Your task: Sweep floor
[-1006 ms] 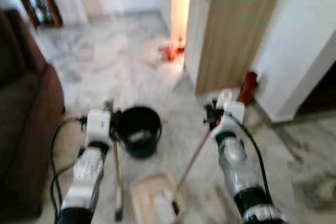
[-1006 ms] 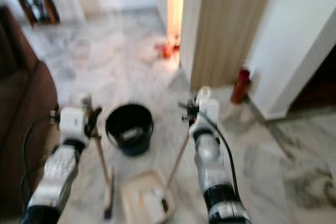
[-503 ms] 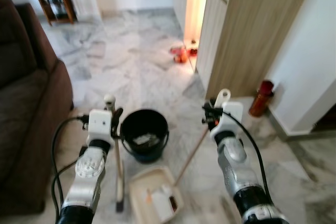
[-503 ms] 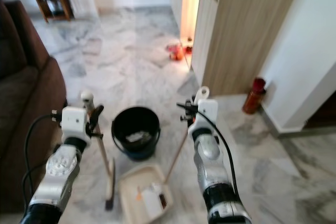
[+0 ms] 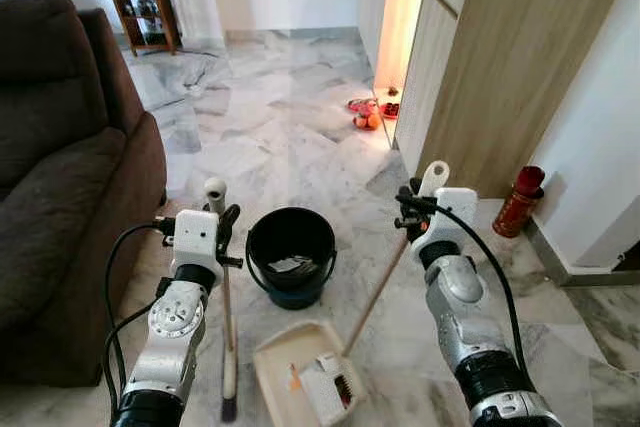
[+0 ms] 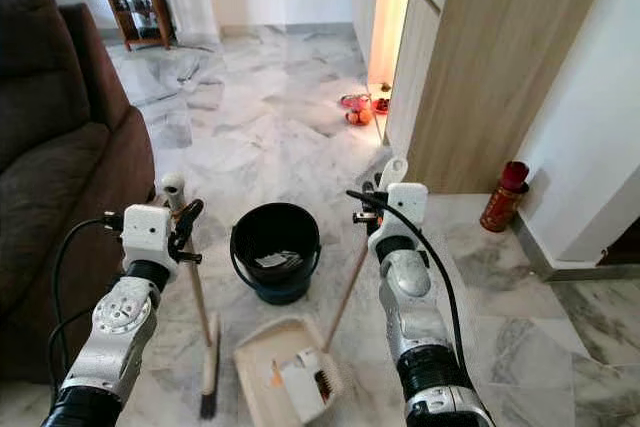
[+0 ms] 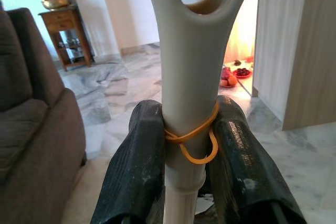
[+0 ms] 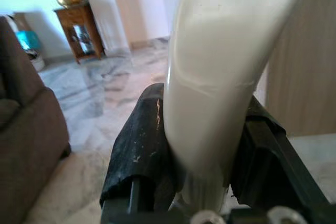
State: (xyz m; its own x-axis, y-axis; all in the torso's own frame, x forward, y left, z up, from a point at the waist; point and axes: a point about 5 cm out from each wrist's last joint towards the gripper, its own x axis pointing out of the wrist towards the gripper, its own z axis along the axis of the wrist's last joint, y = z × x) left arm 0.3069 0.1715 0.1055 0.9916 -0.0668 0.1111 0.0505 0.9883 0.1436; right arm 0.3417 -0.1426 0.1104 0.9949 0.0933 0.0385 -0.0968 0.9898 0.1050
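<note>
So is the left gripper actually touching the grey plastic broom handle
Touching. In the left wrist view both black fingers of the left gripper press against the sides of the grey plastic broom handle, just below an orange rubber band.

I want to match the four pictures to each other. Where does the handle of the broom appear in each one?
Left eye view: the pale, wooden-shafted broom handle stands lower left, in the left pincer.
Right eye view: same handle, lower left.
Left wrist view: its grey looped top rises centre, between the black fingers.
Right wrist view: not in it.
Shared landmark: the brown sofa.
</note>
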